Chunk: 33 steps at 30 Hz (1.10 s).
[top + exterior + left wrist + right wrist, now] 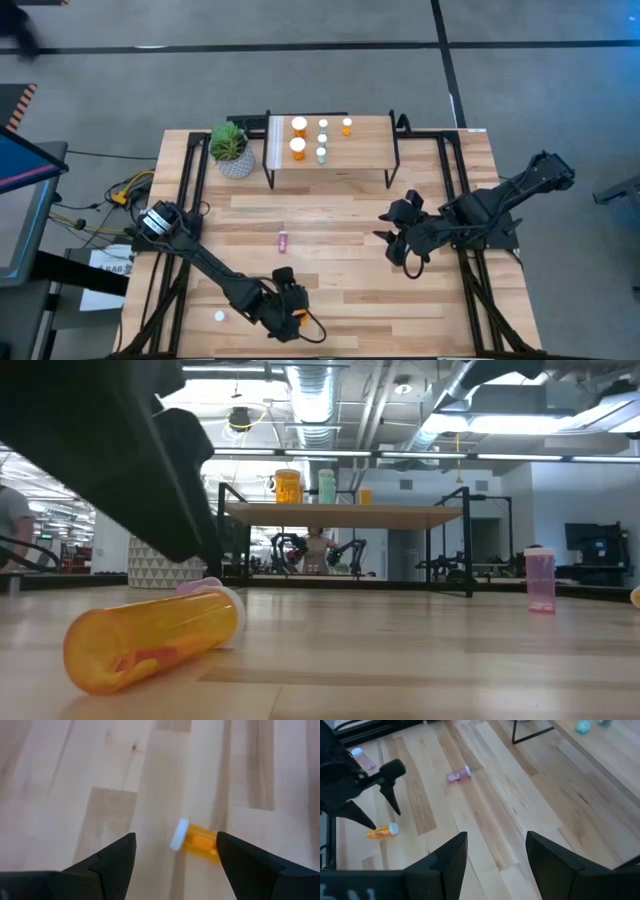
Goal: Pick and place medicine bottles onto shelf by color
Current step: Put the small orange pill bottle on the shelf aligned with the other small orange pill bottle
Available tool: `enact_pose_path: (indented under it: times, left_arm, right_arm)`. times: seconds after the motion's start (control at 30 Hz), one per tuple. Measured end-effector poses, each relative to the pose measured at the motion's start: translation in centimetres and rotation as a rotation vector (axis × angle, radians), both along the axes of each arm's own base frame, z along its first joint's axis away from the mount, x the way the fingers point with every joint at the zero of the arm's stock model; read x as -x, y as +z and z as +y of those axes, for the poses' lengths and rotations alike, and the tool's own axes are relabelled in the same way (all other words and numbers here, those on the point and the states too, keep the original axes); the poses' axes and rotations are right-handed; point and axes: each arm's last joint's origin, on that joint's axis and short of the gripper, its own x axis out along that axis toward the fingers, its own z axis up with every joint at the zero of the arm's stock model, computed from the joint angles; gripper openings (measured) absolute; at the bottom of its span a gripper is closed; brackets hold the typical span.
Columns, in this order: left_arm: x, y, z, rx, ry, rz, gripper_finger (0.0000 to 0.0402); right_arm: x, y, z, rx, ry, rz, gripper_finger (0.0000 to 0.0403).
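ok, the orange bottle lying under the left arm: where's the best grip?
Probably across the orange body, not the white cap. The orange bottle lies on its side, so come from above with the open left tool straddling its width.

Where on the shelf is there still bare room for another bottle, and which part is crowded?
The shelf is bare across its end nearest the right arm, from the small orange bottle to the edge. The end by the potted plant is crowded with orange bottles and green bottles.
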Motion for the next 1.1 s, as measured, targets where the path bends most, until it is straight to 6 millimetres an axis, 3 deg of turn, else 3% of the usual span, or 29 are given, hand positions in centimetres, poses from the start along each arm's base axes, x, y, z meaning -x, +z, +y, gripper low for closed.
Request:
enact_pose_path:
  times: [0.53, 0.77, 1.1]
  left_arm:
    - [-0.2, 0.2, -0.4, 0.157, 0.184, -0.063, 0.0263]
    - [-0.8, -3.0, -0.8, 0.203, 0.189, 0.029, 0.0263]
    - [-0.8, -3.7, -0.5, 0.145, 0.165, 0.074, 0.0248]
  right_arm:
    - [-0.1, 0.1, 0.0, -0.001, 0.001, -0.008, 0.0222]
    - [0.0, 0.0, 0.0, 0.001, 0.0, -0.005, 0.0222]
    - [0.0, 0.0, 0.0, 0.002, -0.001, -0.007, 0.0222]
